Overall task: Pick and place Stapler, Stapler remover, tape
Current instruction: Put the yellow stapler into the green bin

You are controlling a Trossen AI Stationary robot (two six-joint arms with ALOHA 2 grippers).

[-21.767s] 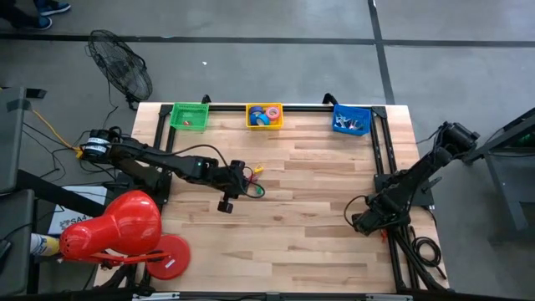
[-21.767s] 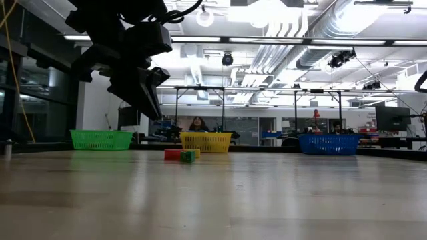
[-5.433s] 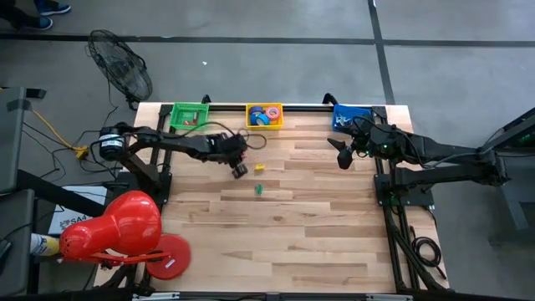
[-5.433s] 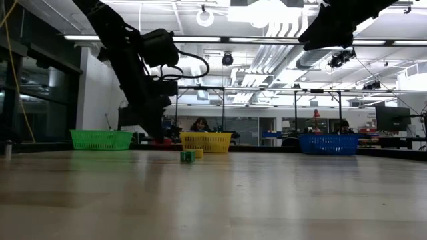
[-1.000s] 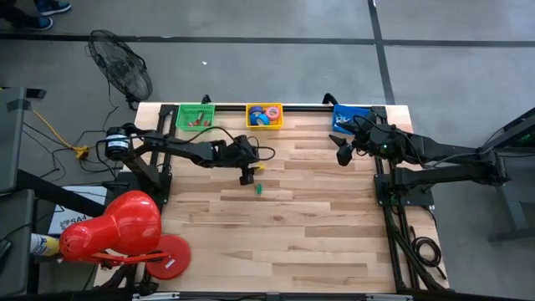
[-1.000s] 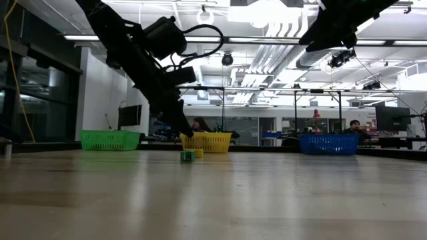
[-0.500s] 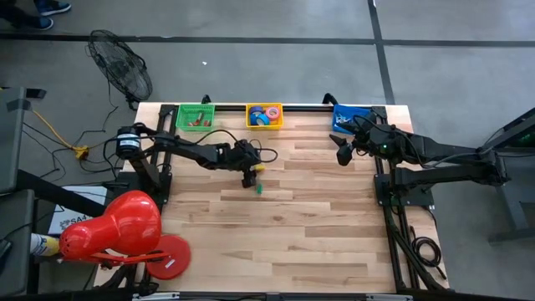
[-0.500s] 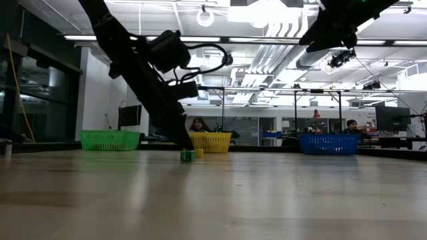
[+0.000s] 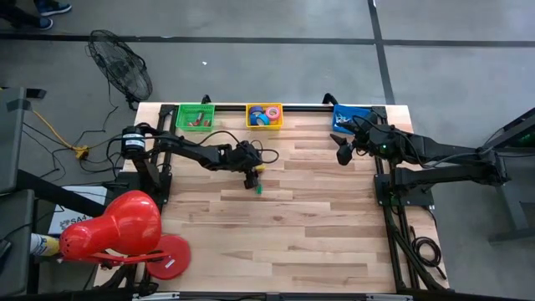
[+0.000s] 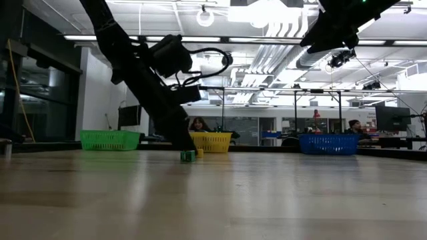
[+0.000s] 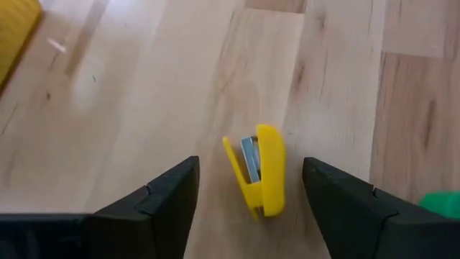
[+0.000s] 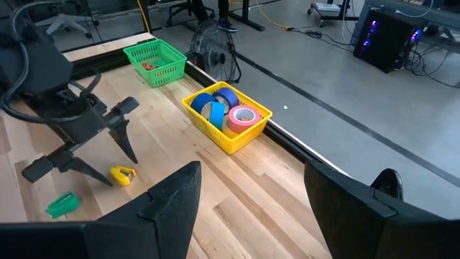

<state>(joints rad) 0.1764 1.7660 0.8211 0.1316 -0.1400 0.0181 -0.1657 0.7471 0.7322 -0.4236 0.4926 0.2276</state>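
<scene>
- Stapler, yellow (image 11: 257, 170), is lying on the wood surface (image 9: 318, 217), framed btwn your left gripper's (image 11: 248, 205) spread fingers, not touching.
- Green piece (image 9: 258, 189) is sitting just beside it.
- Tape rolls (image 12: 226, 108) are resting in yellow basket (image 9: 264, 115).
- Right gripper (image 9: 342, 155), fingers spread, is hovering near blue basket (image 9: 351, 119).

Wooden table (image 9: 276, 226) made of pale planks, black frame round edges; grey floor (image 9: 276, 67) with dark lines all round it; black fan (image 9: 121, 67) on floor near table's far left corner; big red thing (image 9: 113, 230) with round foot beside table's near left edge; yellow cable (image 9: 54, 134) on floor at left; long ceiling lights (image 10: 267, 41) and silver pipes (image 10: 313, 30) high up; person (image 10: 198, 125) sitting far behind; computer tower (image 12: 392, 32) on floor far off.
</scene>
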